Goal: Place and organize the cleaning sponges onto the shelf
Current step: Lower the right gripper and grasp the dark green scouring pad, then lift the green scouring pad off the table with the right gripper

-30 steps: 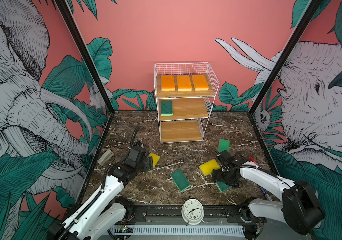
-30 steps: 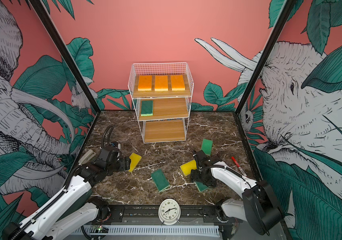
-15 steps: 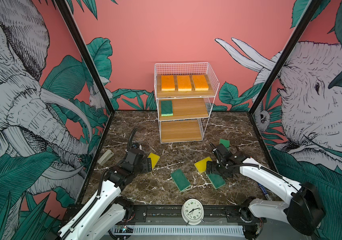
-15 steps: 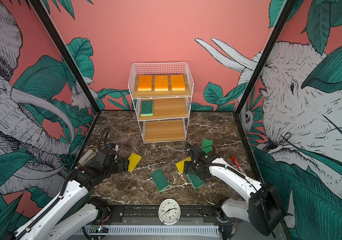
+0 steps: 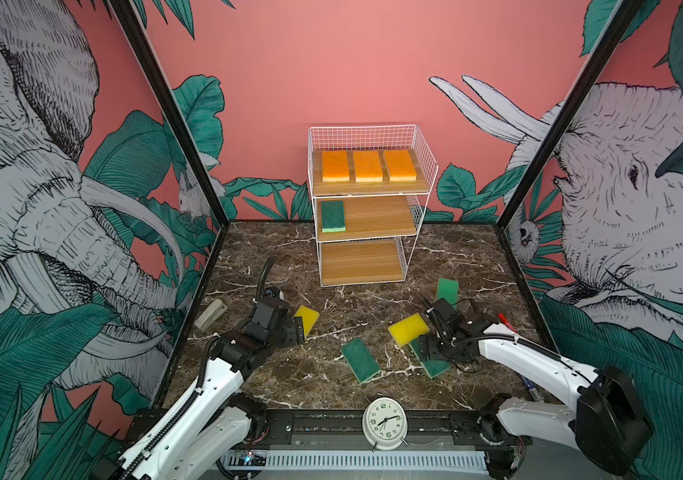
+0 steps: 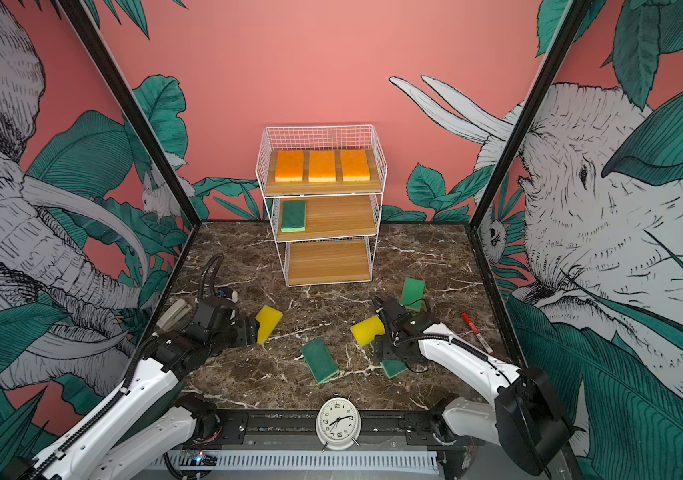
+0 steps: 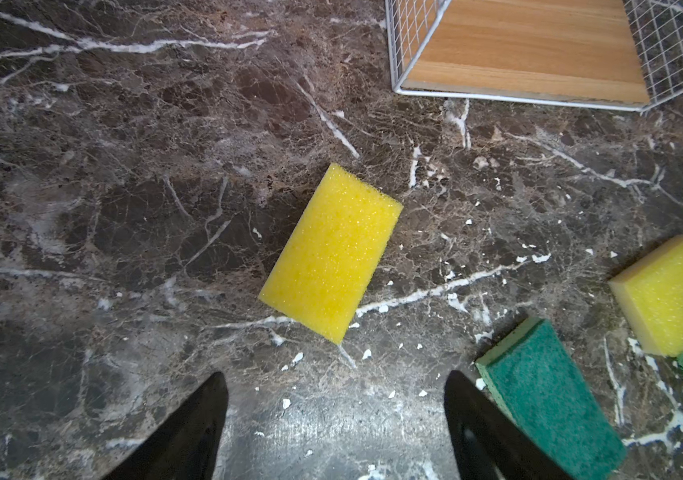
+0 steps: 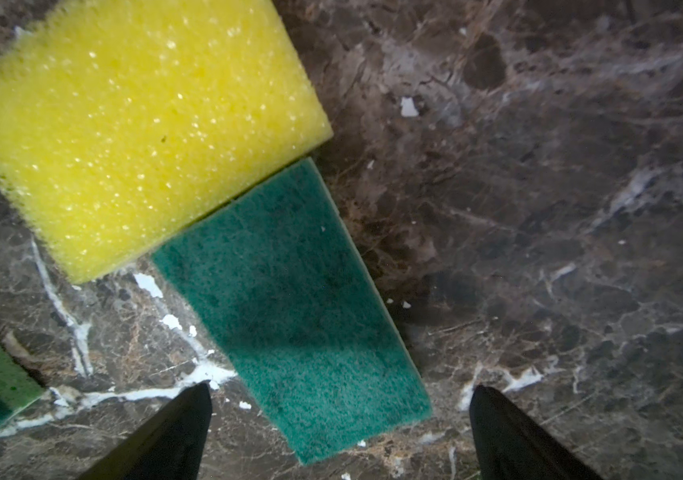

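In front of the shelf (image 5: 360, 259), the left gripper (image 7: 335, 382) hangs spread and empty facing a yellow sponge (image 7: 331, 253), the right gripper (image 8: 339, 386) likewise above a green sponge (image 8: 289, 311), apparently lined up to grab, while orange sponges (image 5: 368, 165) fill its top tier, colour-sorted

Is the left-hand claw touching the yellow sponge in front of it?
Apart. In the left wrist view, bare marble shows between the open jaws of the left gripper and the yellow sponge.
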